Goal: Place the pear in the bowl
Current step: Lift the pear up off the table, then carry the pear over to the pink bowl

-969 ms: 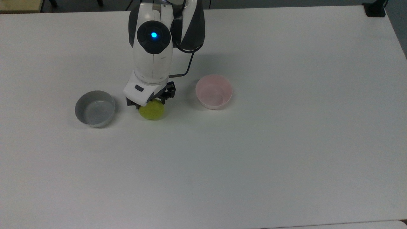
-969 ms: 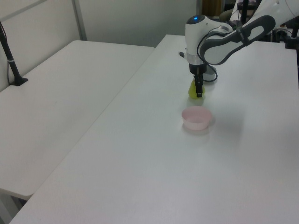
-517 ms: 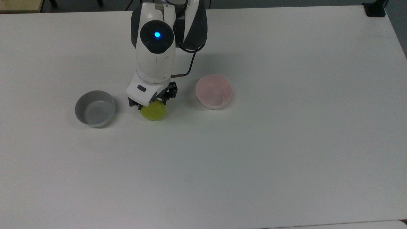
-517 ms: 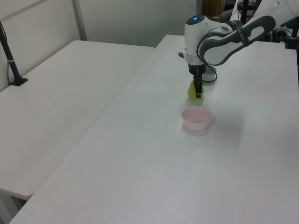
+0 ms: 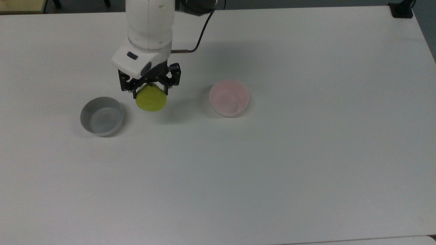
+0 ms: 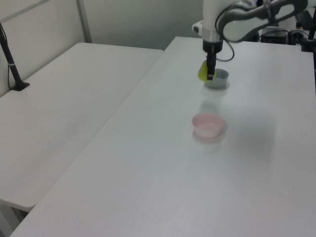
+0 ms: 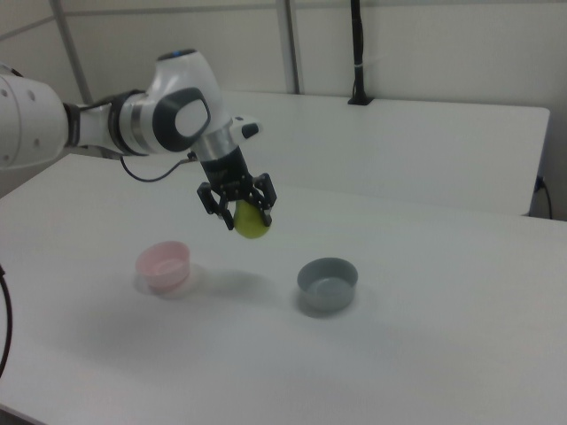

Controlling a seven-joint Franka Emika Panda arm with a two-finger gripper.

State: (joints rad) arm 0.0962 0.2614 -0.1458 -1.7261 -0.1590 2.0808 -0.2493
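— Yellow-green pear (image 5: 151, 98), where is it?
— Your gripper (image 5: 150, 89) is squeezing it, up off the white table (image 5: 272, 163), between the grey bowl (image 5: 101, 116) and the pink bowl (image 5: 229, 98)

Two bowls on table (image 5: 306, 170) — one pink bowl (image 5: 229, 98), one grey bowl (image 5: 101, 116). One pear (image 5: 151, 98). One robot arm, one gripper (image 5: 150, 89) — second table (image 6: 59, 113) alongside.
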